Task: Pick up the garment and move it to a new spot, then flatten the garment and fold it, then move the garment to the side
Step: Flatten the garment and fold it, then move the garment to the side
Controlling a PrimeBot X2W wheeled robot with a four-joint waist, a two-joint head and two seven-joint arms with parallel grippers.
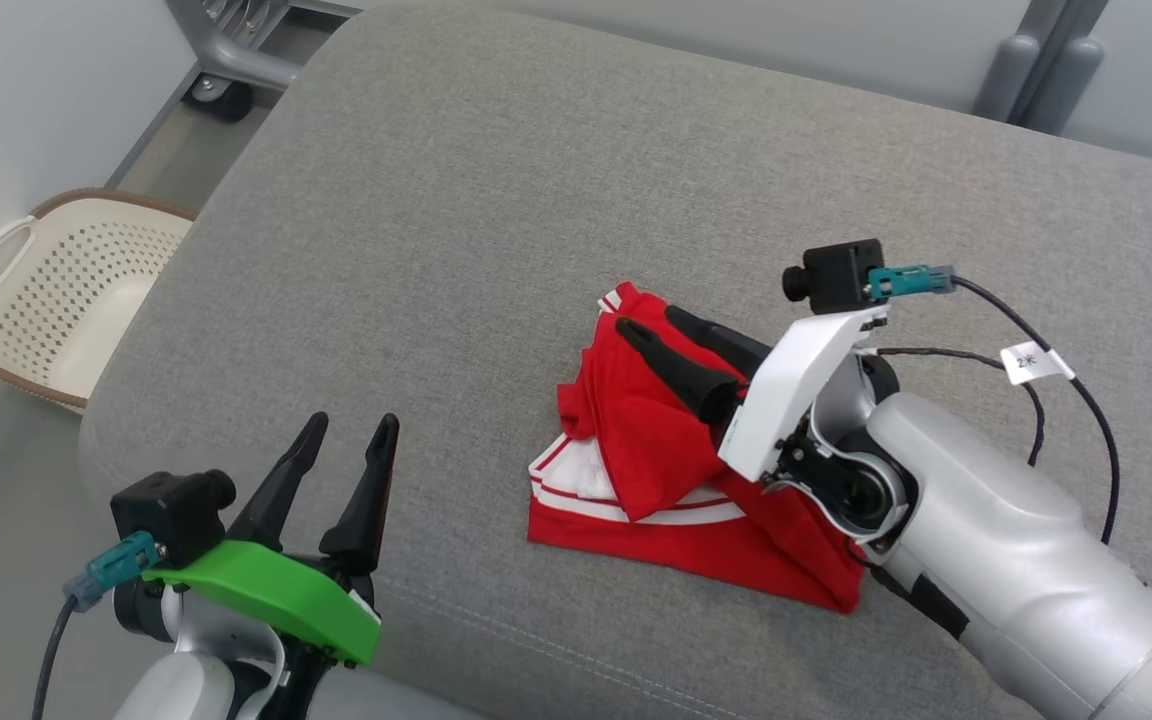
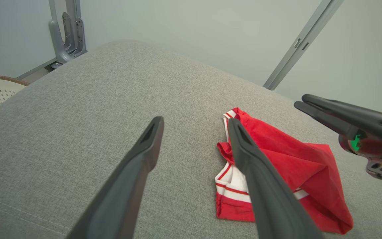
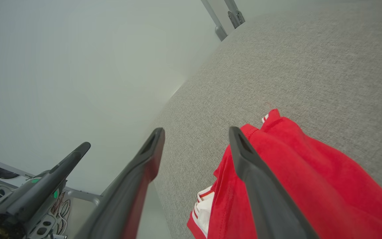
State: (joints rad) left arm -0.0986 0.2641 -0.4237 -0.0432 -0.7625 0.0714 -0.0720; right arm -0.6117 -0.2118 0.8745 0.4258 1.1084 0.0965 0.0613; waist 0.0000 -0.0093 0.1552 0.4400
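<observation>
The garment is red with white-striped trim and lies crumpled on the grey cushioned surface, right of centre. My right gripper hovers just over its far part, fingers spread open and nothing between them. In the right wrist view the right gripper is open above the garment, which lies under and beside the right-hand finger. My left gripper stands open at the lower left, well clear of the cloth. Looking past the open left gripper, I see the garment and the right gripper above it.
A cream perforated laundry basket sits on the floor off the surface's left edge. A grey metal frame with a caster stands at the back left. Black cables trail from the right wrist. Bare grey fabric spreads to the left of and behind the garment.
</observation>
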